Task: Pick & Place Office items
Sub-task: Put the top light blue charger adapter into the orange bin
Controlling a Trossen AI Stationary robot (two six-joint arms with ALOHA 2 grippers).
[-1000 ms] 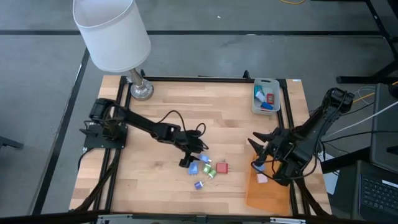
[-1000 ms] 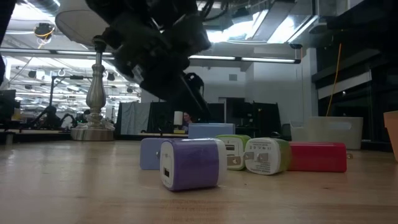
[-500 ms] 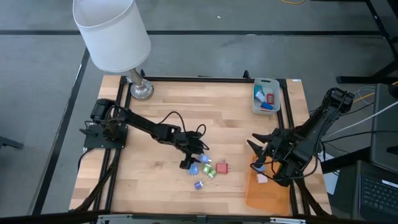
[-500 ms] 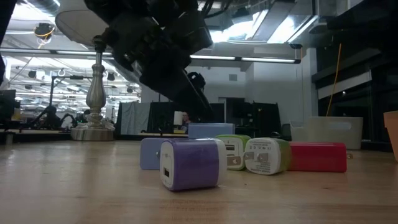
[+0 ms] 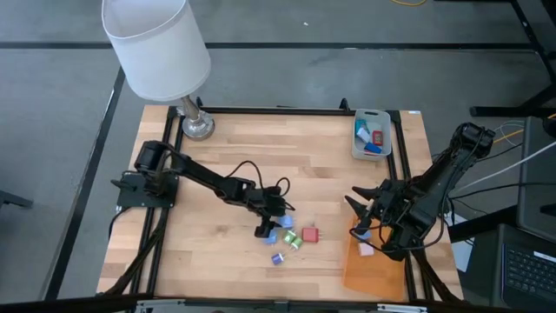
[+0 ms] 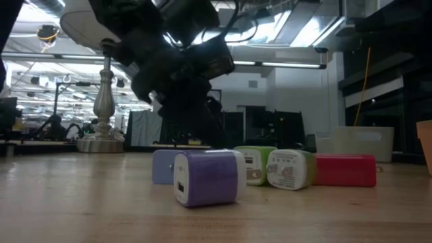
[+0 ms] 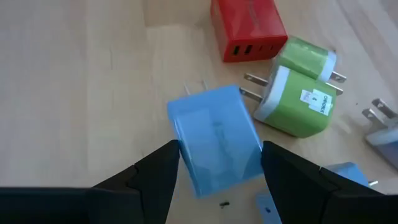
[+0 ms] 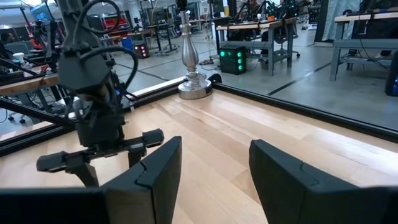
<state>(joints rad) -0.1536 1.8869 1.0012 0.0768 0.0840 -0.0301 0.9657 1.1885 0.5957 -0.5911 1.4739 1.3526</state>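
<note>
Several small plug blocks lie in a cluster on the wooden table: a blue one (image 7: 217,146) (image 5: 272,235), green ones (image 7: 298,102) (image 6: 290,169), a red one (image 7: 247,28) (image 5: 311,235) and a purple one (image 6: 206,177) (image 5: 277,258). My left gripper (image 7: 221,149) (image 5: 264,229) (image 6: 192,128) is open and points down, one finger on each side of the blue block. My right gripper (image 8: 214,146) (image 5: 358,217) is open and hovers near the table's right edge. More pieces sit in the grey tray (image 5: 372,148) and on the orange sheet (image 5: 375,269). My left gripper comes at the blue block from above. Its two fingers (image 7: 158,171) stand close against the block's two long sides (image 7: 186,155). The block lies flat on the table, prongs pointing away. Whether the fingers touch it I cannot tell.
A lamp with a white shade (image 5: 156,43) and a metal base (image 5: 197,126) stands at the far left corner. The tray is at the far right. The orange sheet lies at the near right edge. Bare wood spreads across the table's middle and near left.
My left gripper has moved down and a little toward the near edge and tipped steeper. It now stands around the blue block, which it hides in the low view. The other blocks and the right arm have stayed put.
</note>
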